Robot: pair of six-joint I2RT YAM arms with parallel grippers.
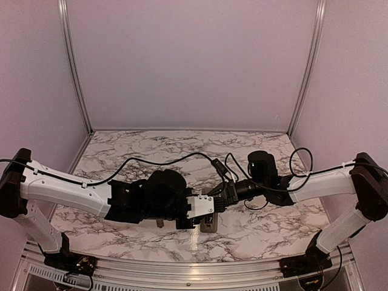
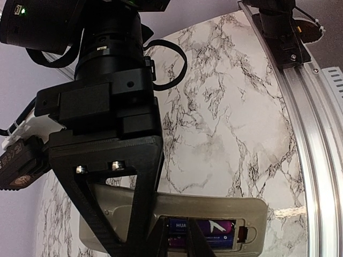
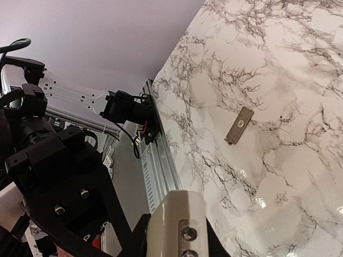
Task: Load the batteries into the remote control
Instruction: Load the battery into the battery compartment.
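Over the near middle of the table (image 1: 151,151): remote control (image 2: 225,211) sits between the two wrists, tan-grey back turned toward the left wrist camera; it looks lifted clear of the marble, not certain
Recess: open, lid off; two purple batteries lie in it, side by side; the fingers hide part of them
Cover (image 3: 239,126): small flat tan-grey strip lying on the table, well apart from the remote; judged to be the lid of the recess
Right gripper (image 3: 177,243): jaws pinching the remote across its body, at the end away from the recess; serves as the vice
Left gripper (image 2: 177,241): tips drawn close together right at the batteries; whether they nip one or only press on it, cannot tell
Handling, remote: judged light, a stiff thin plastic shell, smooth and a little slippery; likely to twist in the grip if pushed far from the jaws
Where to hold: by the long edges across the solid body, clear of the recess and off the screen and buttons; present hold looks sound
Handling, battery: hard, smooth, round, apt to roll; probably wants a push along its length against the spring before it drops flat
Left arm pose: reaches in low from the left, forearm roughly level, fingers aimed at the remote's back
Right arm pose: reaches in from the right, forearm roughly level, wrist meeting the left one nearly nose to nose
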